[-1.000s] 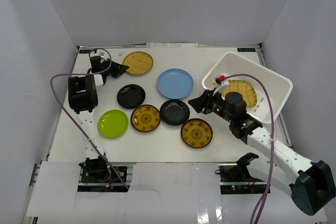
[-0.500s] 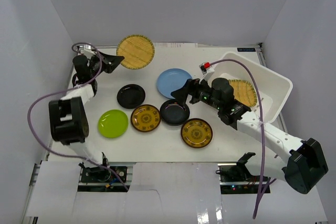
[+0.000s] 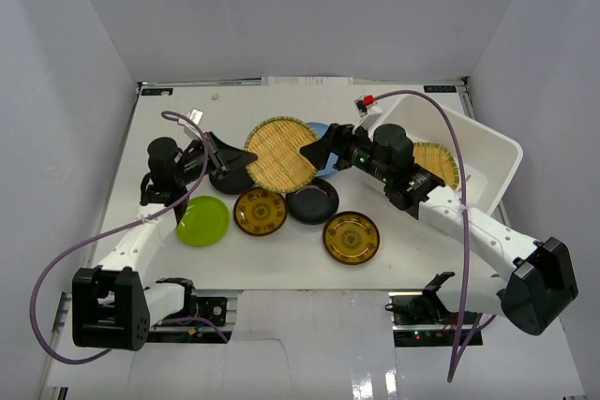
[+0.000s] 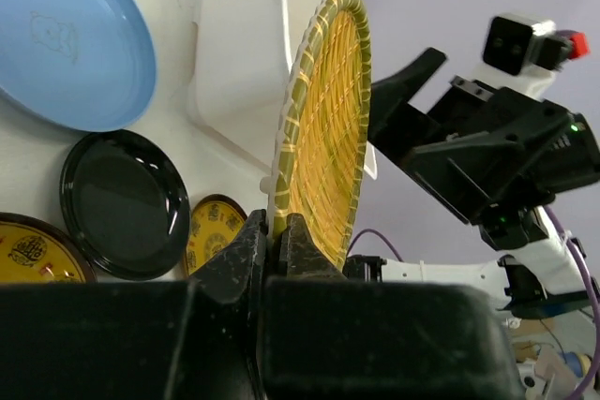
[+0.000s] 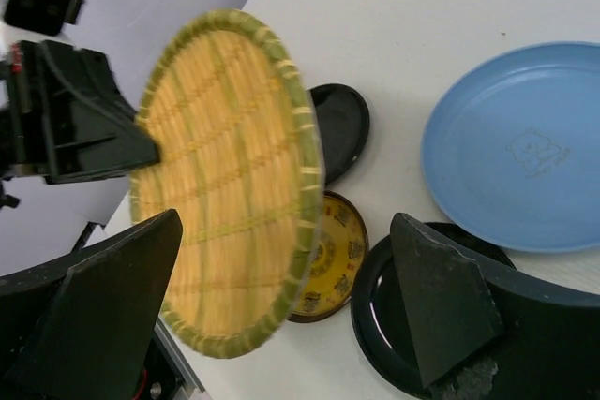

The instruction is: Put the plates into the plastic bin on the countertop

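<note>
L pincer [image 4: 274, 228] is holding a tan woven plate [image 3: 279, 154] aloft, left of the plastic bin [image 3: 489, 145].
L is pinching the plate's rim, plate tilting on edge over the worktop [image 3: 281, 264]; R pincer [image 5: 288, 222] is hovering spread, betw. plate & bin.

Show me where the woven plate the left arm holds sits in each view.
Top external: woven plate at centre, tilted, held up.
Left wrist: centre, edge-on, clamped in the left end effector.
Right wrist: left half, face toward camera.
Shared landmark: the black plate nearer the plastic bin.
</note>
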`<action>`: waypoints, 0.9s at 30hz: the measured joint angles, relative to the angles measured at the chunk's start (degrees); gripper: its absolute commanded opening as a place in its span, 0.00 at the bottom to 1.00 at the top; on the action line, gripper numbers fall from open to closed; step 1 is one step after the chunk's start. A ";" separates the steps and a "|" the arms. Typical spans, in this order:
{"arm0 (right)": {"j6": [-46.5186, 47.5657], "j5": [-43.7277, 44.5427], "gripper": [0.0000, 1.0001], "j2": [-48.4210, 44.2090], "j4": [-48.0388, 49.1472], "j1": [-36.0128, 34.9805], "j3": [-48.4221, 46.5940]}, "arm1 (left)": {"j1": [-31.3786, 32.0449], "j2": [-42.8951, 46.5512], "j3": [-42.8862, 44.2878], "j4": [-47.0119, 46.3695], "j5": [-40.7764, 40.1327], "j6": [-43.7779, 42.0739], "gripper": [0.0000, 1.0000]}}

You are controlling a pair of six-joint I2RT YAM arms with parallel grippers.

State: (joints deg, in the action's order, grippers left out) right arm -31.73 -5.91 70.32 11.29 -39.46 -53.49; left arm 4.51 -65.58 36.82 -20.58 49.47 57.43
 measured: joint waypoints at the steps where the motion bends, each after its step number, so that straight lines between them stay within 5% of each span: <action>1: -0.17 0.46 1.00 -0.37 -0.20 0.00 0.57 | 0.00 0.98 -0.20 0.24 0.61 -0.35 0.00; 5: -0.96 2.05 0.79 -2.34 -0.92 0.00 3.63 | 0.00 3.93 -0.55 -0.26 3.02 -0.98 0.00; 6: -1.27 2.16 0.61 -2.64 -1.25 0.02 4.04 | 0.00 4.31 -0.81 -0.79 3.58 -1.01 0.00; 7: -1.46 1.88 0.33 -2.99 -1.18 0.00 4.33 | 0.00 4.55 -1.18 -1.11 3.85 -1.05 0.00; 8: -1.70 1.49 0.27 -3.39 -1.07 0.00 4.42 | 0.00 4.57 -1.68 -1.46 4.04 -1.07 0.02; 11: -2.67 0.66 0.09 -4.76 -0.87 -0.68 4.46 | 0.00 4.37 -3.34 -1.79 4.98 -0.90 0.27; 17: -3.65 0.42 0.08 -6.45 -2.05 -0.26 4.46 | 0.13 5.55 -4.94 -1.55 8.39 -2.16 0.90; 22: -3.87 1.90 0.08 -9.42 -5.81 5.75 4.46 | 0.13 8.68 -5.64 2.49 9.88 -6.16 0.98; 27: -4.39 1.84 0.08 -13.29 -10.75 21.77 2.10 | 0.24 13.31 -5.64 10.64 7.93 -12.66 0.98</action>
State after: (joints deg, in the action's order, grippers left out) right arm -36.12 -4.08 57.04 0.54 -17.69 -51.40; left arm 4.75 -52.27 31.18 -9.93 57.41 44.77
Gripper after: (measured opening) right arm 0.121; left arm 0.977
